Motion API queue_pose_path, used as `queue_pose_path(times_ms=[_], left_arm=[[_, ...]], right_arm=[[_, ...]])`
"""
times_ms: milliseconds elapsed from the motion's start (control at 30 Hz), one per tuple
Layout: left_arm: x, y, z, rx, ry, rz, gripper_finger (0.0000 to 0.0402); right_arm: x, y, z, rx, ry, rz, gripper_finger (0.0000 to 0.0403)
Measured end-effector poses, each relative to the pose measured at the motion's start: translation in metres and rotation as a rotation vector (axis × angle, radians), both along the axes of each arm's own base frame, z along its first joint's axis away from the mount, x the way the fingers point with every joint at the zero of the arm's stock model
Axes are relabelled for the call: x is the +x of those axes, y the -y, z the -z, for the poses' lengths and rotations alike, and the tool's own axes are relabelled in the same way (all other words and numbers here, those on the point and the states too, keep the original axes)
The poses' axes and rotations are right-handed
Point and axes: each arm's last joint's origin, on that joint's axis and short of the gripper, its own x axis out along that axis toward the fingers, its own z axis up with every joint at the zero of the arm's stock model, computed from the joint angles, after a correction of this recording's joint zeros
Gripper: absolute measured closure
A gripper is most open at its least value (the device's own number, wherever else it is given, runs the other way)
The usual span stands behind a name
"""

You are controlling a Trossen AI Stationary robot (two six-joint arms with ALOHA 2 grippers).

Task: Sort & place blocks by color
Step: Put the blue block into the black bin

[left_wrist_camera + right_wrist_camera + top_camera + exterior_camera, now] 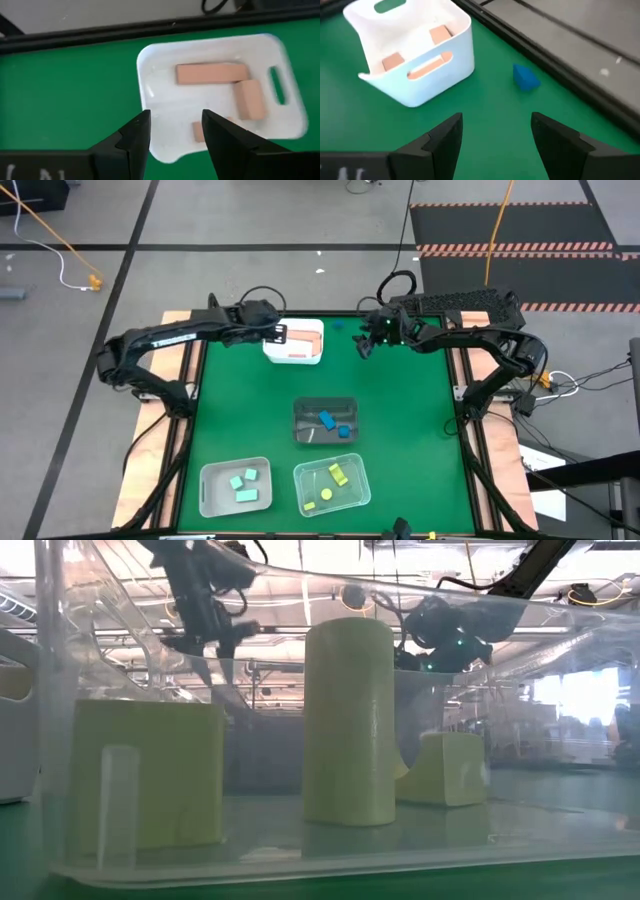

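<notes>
A white bin at the far middle of the green mat holds three tan blocks. My left gripper hangs open above the bin's left part and touches nothing. A small blue block lies on the mat to the right of the white bin, close to the far edge. My right gripper stands open over the bare mat just short of it. Both blocks and bin rest flat on the mat.
A dark bin with two blue blocks sits mid-table. Near the front edge stand a bin with mint blocks and a clear bin with yellow blocks, among them a cylinder. Bare green mat lies to both sides.
</notes>
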Motion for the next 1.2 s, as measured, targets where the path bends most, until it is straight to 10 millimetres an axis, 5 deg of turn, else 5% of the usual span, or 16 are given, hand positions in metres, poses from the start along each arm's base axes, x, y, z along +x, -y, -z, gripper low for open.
queue_pose_path(times_ms=[333,700,1200], left_arm=[[-0.018,0.004,-0.039,0.158,0.156,0.015,0.0237],[-0.007,-0.013,-0.058,0.319,0.365,-0.004,0.0243],[-0.009,-0.021,-0.063,0.350,0.407,-0.034,0.0243]], right_arm=[[-0.002,0.007,-0.004,0.051,0.080,0.073,0.0178],[-0.024,0.041,-0.001,0.019,0.125,0.057,0.0109],[0.027,0.094,0.028,0.006,-0.038,-0.181,0.0098]])
